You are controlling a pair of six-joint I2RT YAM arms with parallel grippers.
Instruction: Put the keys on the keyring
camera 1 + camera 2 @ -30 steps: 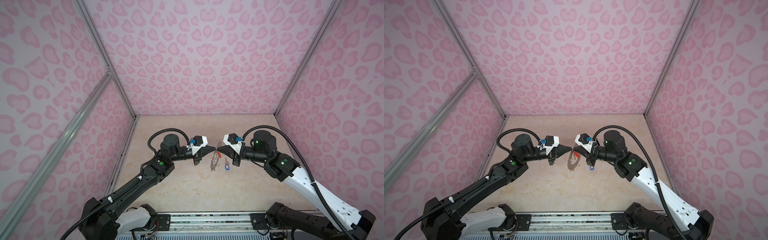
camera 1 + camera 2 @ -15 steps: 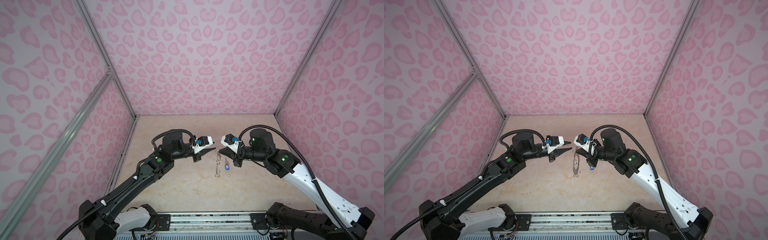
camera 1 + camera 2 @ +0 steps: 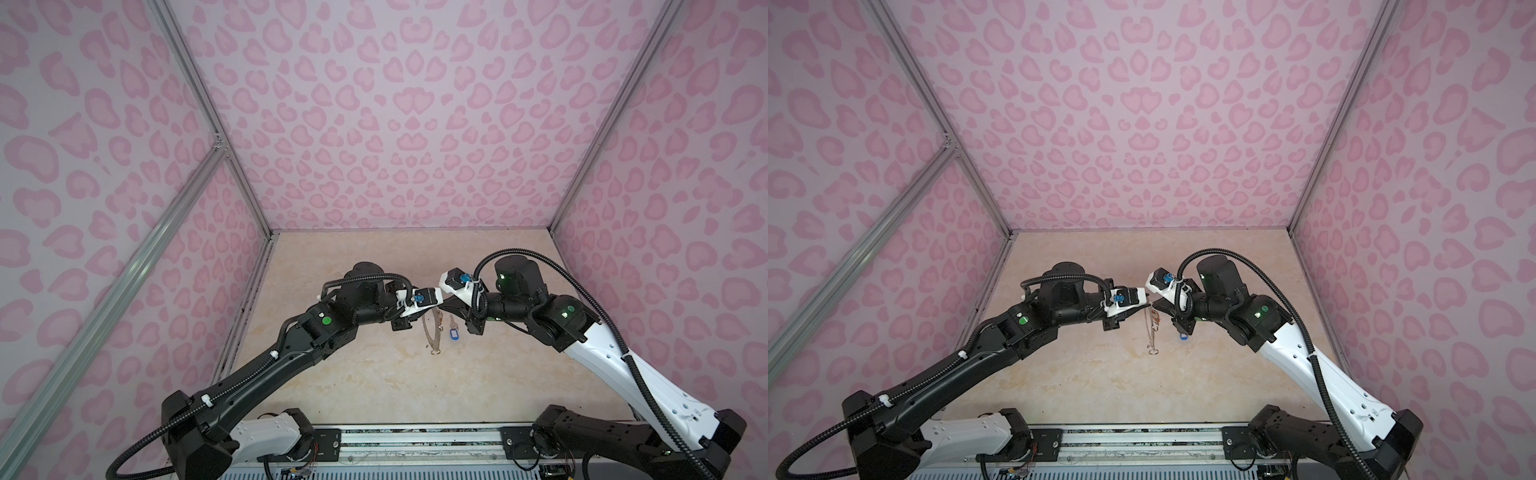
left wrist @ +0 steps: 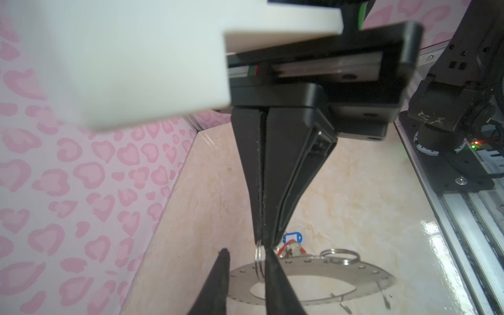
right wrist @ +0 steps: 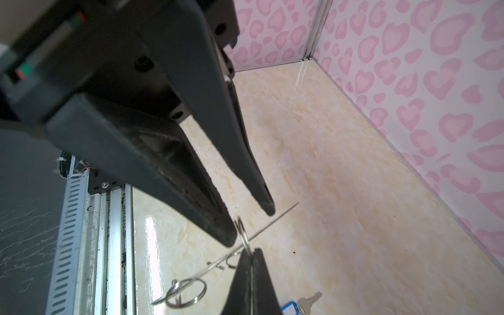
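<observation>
While the right gripper (image 4: 262, 242) is clamped shut on a wire loop (image 4: 257, 260) of the hanging flat grey metal keyring (image 4: 327, 270), the left gripper (image 5: 248, 225) stands part open and empty (red-tagged silver key (image 4: 289, 249) apparently threaded); next, fetch the blue-tagged silver key (image 3: 453, 332) at the ring's 3 o'clock.

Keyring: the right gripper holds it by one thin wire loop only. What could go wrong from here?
1. The right gripper pinches just the wire loop of the keyring, so the disc may swing or slip out.
2. The left gripper stands open close around the same loop; closing there may bump the right fingertips or knock the loop loose.
3. The blue-tagged key lies unheld on the table; fetching it likely means freeing one gripper.
</observation>
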